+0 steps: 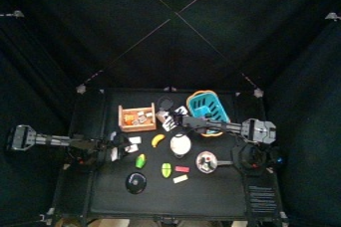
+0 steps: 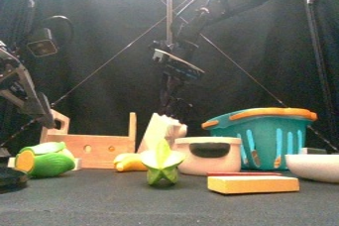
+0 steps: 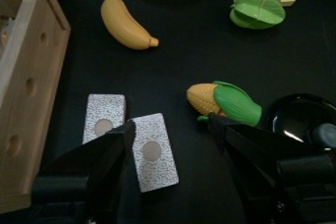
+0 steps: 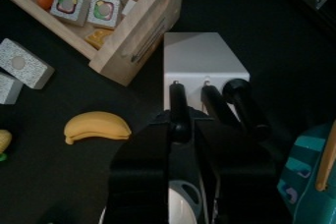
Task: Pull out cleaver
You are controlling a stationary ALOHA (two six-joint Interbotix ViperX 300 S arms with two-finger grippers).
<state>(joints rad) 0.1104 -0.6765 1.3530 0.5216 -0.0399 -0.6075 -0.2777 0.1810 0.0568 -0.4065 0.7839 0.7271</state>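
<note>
— White knife block (image 4: 206, 59), is that what the right hand (image 4: 179, 128) is over?

— Yes. The right hand hangs directly above it, and the black handles (image 4: 223, 105) stick out of the block towards the hand. One of them is the cleaver (image 4: 178, 102); its handle lies right at the hand's fingertips, with the jaws closed in on either side of it.

— Gripping it?

— It looks clenched on that handle, blade still sunk in the block.

— What lies around that hand?

— A wooden crate (image 4: 116, 22) just beside the block, a banana (image 4: 101, 127) on the worktop (image 4: 53, 110) nearby, and the teal basket (image 4: 309, 164) on the hand's other side.

— And the left hand (image 3: 178, 154)?

— Released, jaws spread, low over the worktop. Two patterned blocks (image 3: 129, 135) lie near its jaws, and a corn cob (image 3: 226, 102) lies just beyond them.
</note>
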